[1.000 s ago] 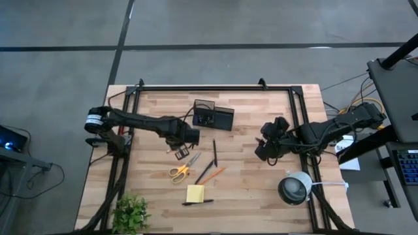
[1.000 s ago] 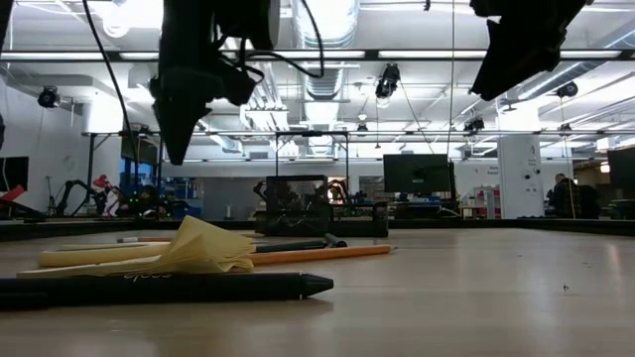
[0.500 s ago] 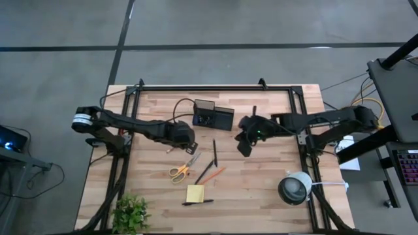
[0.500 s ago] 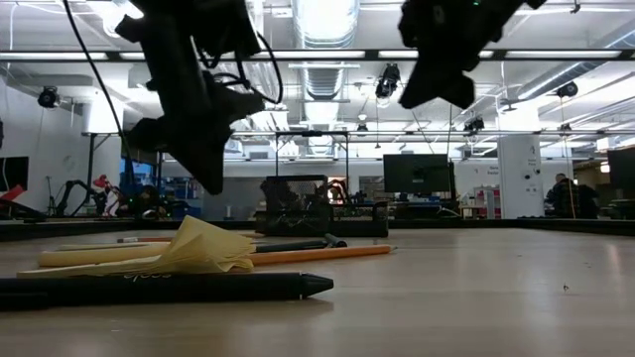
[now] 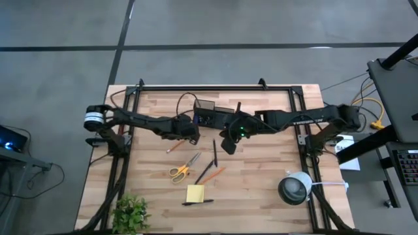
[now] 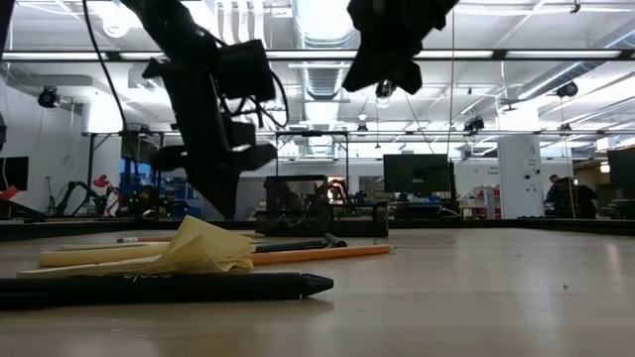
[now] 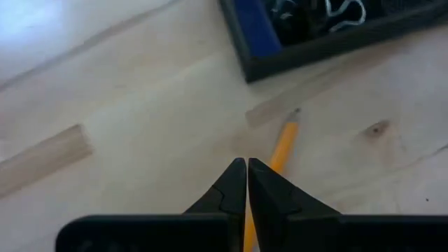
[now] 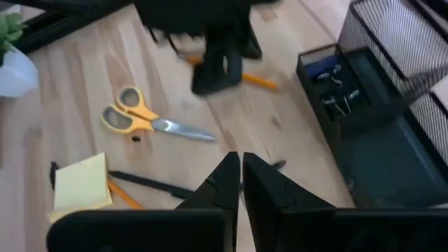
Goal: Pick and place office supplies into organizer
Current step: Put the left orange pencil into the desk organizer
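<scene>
Both arms have swung in beside the dark two-compartment organizer (image 5: 213,115). The left gripper (image 7: 246,183) and right gripper (image 8: 234,180) have pinched their jaws closed, empty. The short orange pencil (image 7: 280,150) waits beneath the left gripper, ungrasped.

Table centre: both arms crowd the organizer (image 5: 213,116); scissors (image 5: 182,168), pens (image 5: 213,153), sticky-note pad (image 5: 194,193) below. Lower right: lamp (image 5: 294,188); bare wood between.

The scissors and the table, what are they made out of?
The scissors look like shiny grey metal blades with smooth yellow handles, probably plastic, judging by the bright even colour. The table looks like pale wood: you can see long planks joined side by side, grain lines and a small dark knot. Its finish seems matte, not glossy.
</scene>
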Available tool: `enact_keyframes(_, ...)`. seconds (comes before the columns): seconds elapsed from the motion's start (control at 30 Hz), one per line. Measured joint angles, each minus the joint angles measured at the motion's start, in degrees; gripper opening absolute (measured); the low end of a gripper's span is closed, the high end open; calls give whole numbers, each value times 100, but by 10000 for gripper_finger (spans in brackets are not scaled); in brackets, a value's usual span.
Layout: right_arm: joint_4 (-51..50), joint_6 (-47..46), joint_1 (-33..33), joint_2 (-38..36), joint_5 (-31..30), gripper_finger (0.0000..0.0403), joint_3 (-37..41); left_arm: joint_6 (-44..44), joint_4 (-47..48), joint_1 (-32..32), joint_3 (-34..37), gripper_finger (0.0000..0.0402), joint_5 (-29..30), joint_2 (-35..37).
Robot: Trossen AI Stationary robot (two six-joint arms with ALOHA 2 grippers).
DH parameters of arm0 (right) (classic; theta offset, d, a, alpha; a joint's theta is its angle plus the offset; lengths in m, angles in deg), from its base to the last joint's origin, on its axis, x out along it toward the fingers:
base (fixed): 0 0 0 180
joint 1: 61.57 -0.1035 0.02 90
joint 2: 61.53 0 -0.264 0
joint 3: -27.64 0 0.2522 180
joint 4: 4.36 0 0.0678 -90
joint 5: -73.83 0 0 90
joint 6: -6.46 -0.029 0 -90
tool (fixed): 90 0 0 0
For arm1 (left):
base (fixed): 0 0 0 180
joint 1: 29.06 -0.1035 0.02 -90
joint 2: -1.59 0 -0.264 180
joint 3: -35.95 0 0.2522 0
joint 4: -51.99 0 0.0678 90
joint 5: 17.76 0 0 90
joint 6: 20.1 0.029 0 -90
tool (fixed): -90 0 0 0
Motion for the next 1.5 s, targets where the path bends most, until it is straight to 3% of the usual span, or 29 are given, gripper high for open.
enact_keyframes(0.23, -226, 29, 0, -72, -447, 11, -147, 294, -264, 5, 5, 1, -440, -435)
enact_keyframes(0.43, -469, -16, 0, -88, -460, 11, -98, 311, -298, 95, -17, 1, -812, -460)
enact_keyframes(0.5, -467, -22, 2, -88, -456, 11, -77, 313, -405, 185, -24, 1, -1253, -343)
enact_keyframes(0.6, -472, -13, 2, -85, -453, 11, -54, 707, -857, 290, -28, 1, -2421, -77)
enact_keyframes(0.67, -473, 106, 1, -82, -448, 11, -49, 920, -1003, 387, -28, 1, -2670, 55)
enact_keyframes(0.8, -655, 732, 2, -78, -249, 11, -20, 728, -433, 524, -15, 1, -1997, 419)
enact_keyframes(0.9, -868, 1347, 11, 59, 334, 11, 36, 498, 142, 594, -11, 1, -1490, 849)
enact_keyframes(1.13, -779, 2958, 11, 1179, 951, 11, -50, -19, 929, 985, 324, 1, -1694, 1576)
enact_keyframes(1.3, -662, 2982, 22, 2205, 1767, 10, -695, -1102, 839, 1432, 812, 1, -1756, 1944)
enact_keyframes(1.5, -619, 2719, 92, 2911, 1828, 10, -1644, -1862, 484, 1929, 1120, 1, -1610, 2159)
